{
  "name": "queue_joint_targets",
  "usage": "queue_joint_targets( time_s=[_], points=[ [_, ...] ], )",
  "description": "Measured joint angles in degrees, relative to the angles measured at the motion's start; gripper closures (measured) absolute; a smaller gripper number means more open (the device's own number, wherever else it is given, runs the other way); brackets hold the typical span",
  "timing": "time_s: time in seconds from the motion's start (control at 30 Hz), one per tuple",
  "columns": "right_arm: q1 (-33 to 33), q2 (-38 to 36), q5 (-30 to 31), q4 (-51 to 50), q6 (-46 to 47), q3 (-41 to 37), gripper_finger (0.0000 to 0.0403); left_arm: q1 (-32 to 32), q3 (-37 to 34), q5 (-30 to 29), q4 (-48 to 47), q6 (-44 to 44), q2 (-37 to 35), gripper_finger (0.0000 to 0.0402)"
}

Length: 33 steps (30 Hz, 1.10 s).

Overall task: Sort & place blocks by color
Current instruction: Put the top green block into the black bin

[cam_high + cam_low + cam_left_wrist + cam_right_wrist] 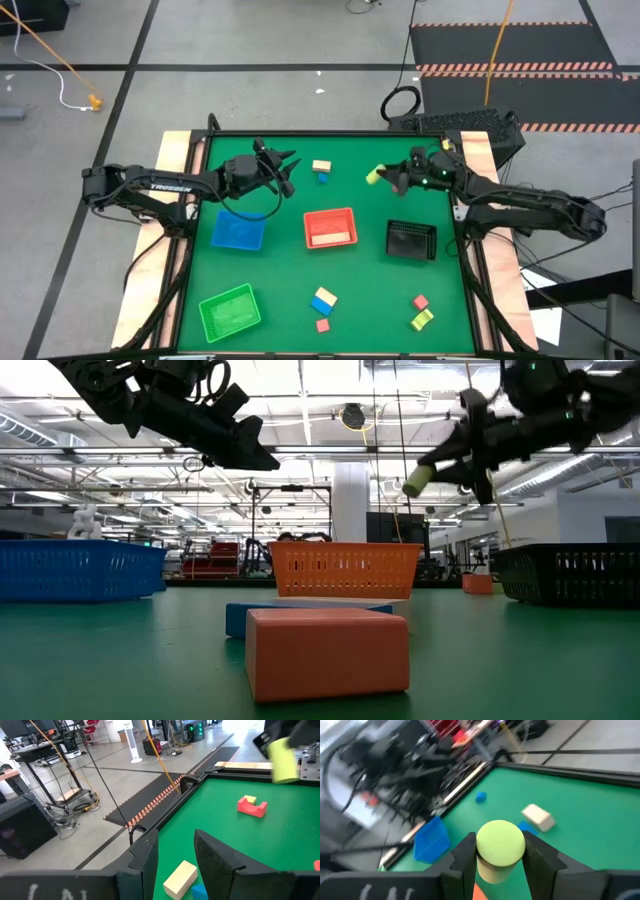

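- Right gripper is up in the air over the far right part of the table, fingers pinched on a yellow-green block — a short round peg, by the look of it.
- Grip sits on the peg's curved sides; a round face points out past the fingertips. My read: a curved surface gives only narrow contact, so it could roll or twist if squeezed off-centre. This hold looks centred.
- The peg looks light and stiff, likely foam or painted wood; no sag, no dent visible at the fingers.
- Left gripper hangs above the far left of the table, holding nothing, with a gap between its fingers.
- Just past those fingers: a tan block lying across a blue block. Flat sides there, so I'd expect an easier pinch across the tan bar's narrow width.
- Green tray sits at the near left corner, well apart from the carried peg — a long diagonal haul, so the black tray near the peg is the likelier drop spot.
- More blocks wait near the front edge; the red tray sits mid-table.
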Motion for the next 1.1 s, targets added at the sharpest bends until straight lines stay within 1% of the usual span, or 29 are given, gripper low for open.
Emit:
queue_joint_targets(
  time_s=[0.07,0.13,0.23,0.33,0.4,0.5,0.57,0.8,0.97,1.03,1.1],
  points=[
    [3.15,0.13,2.58,-6.29,-3.6,3.26,0.0293,0.0,0.0,0.0,-0.02,0.0,0.0,0.0275],
    [5.7,0.51,5.45,-15.11,-6.18,6.74,0.0293,0.0,0.0,0.0,-0.01,0.0,0.0,0.0275],
    [8.65,0.99,7.71,-28.5,-6.52,11.31,0.0293,0.0,0.0,0.0,-0.02,-0.02,0.0,0.0275],
    [11.49,1.42,7.56,-39.76,-3.26,14.06,0.0293,0.0,0.0,0.0,0.0,-0.02,0.0,0.0275],
    [13.29,1.4,5.76,-44.62,-0.65,14.69,0.0293,0.0,0.0,0.0,0.0,-0.02,0.0,0.0275],
    [16.07,1.38,0.04,-48.93,2.8,14.7,0.0293,0.0,0.0,0.0,0.0,-0.02,0.0,0.0275],
    [18.19,1.4,-1.76,-51.4,4.77,14.7,0.0293,0.0,0.0,0.0,0.0,-0.02,0.0,0.0275],
    [22.93,1.54,-1.38,-62.68,9.23,14.7,0.0293,0.0,0.0,0.0,0.0,-0.02,0.0,0.0275],
    [24.34,2.43,-1.29,-64.06,9.45,14.7,0.0293,0.0,0.0,0.0,0.0,-0.02,0.0,0.0275],
    [24.62,2.67,-1.29,-64.38,9.43,14.7,0.0276,0.0,0.0,0.0,-0.02,-0.02,0.0,0.0275],
    [24.65,2.64,-1.37,-64.4,9.76,14.7,0.0238,0.0,0.0,0.0,-0.23,-0.02,0.0,0.0275]
  ],
)
